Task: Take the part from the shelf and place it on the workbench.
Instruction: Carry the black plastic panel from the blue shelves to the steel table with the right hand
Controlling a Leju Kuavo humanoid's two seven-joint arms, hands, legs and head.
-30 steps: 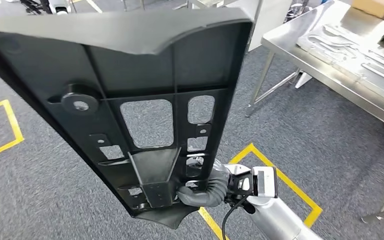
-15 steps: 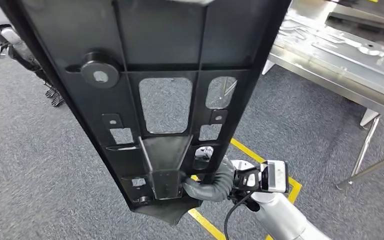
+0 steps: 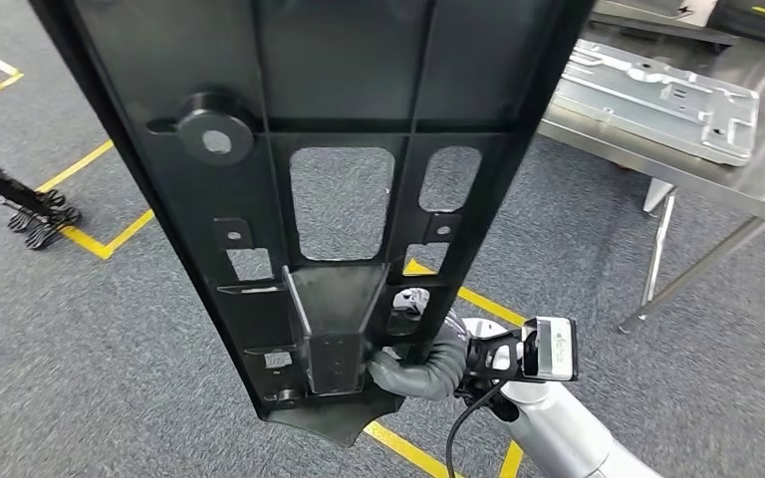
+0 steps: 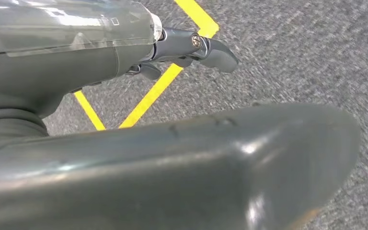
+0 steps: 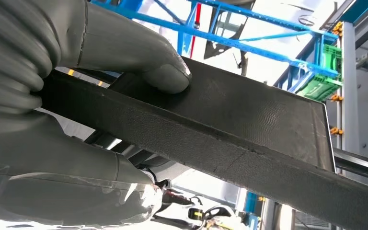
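Item: long black ribbed plastic panel (image 3: pixel 339 169), stiff, likely light but unwieldy. My right hand (image 3: pixel 413 368) clamps its lower edge; left hand (image 4: pixel 191 45) holds nothing, fingers apart.

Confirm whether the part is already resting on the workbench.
No: the robot hand holds the part upright above the floor, beside the workbench.
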